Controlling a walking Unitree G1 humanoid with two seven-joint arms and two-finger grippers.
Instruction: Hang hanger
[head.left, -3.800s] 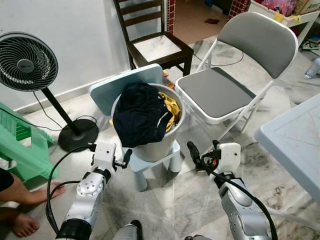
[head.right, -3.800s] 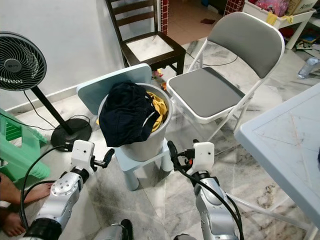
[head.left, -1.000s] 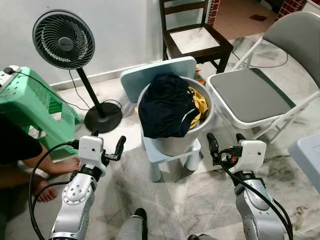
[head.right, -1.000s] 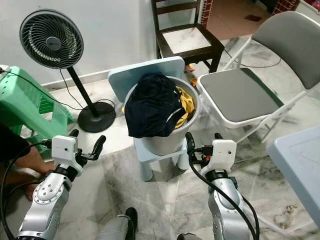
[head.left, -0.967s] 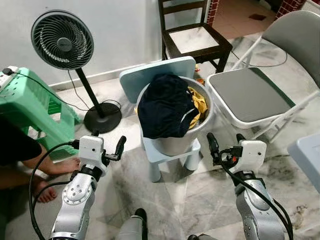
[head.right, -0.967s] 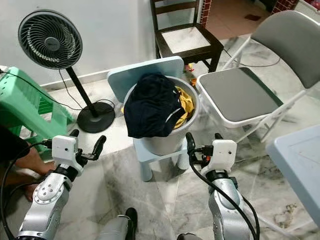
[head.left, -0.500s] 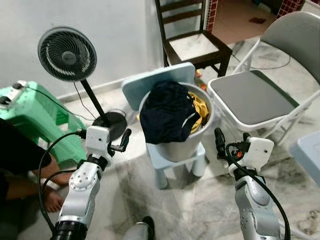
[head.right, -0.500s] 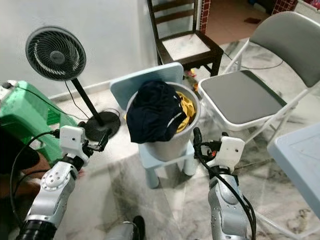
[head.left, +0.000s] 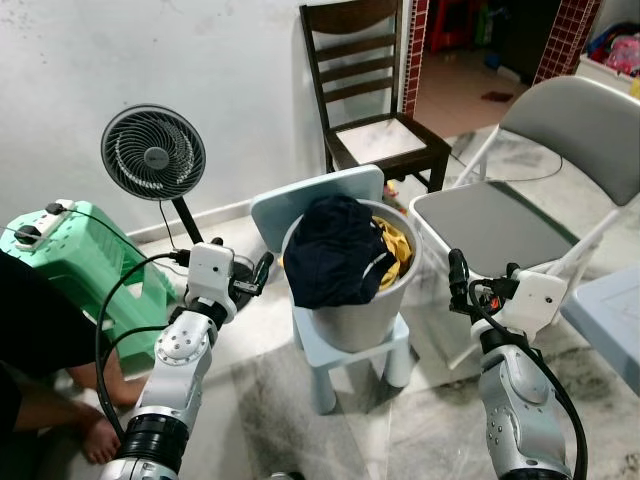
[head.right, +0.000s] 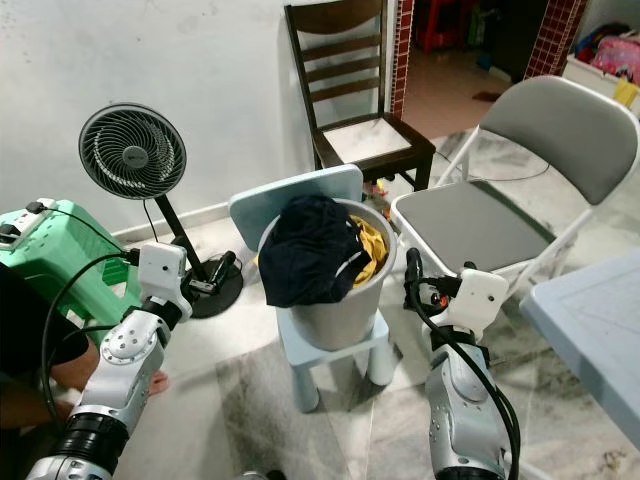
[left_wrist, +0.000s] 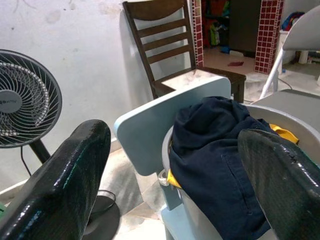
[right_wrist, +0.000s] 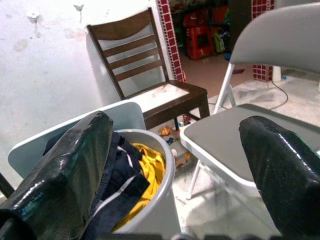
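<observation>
- We see a round grey plastic laundry bucket (head.left: 352, 318) holding a dark navy cloth garment (head.left: 335, 252) and a yellow cloth garment (head.left: 398, 240).
- We see a pale blue plastic child's chair (head.left: 345, 352) on a grey-veined white marble floor (head.left: 420, 425).
- We see a mint green plastic stool (head.left: 62, 262).

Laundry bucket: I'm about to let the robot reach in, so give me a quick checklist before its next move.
1. Left gripper open, empty: ok.
2. Right gripper open, empty: ok.
3. Gray bucket upright on small blue chair: ok.
4. Dark garment on top, reachable: ok.
5. Hanger located: cannot tell.
6. Person's foot near left arm: not ok.
</observation>
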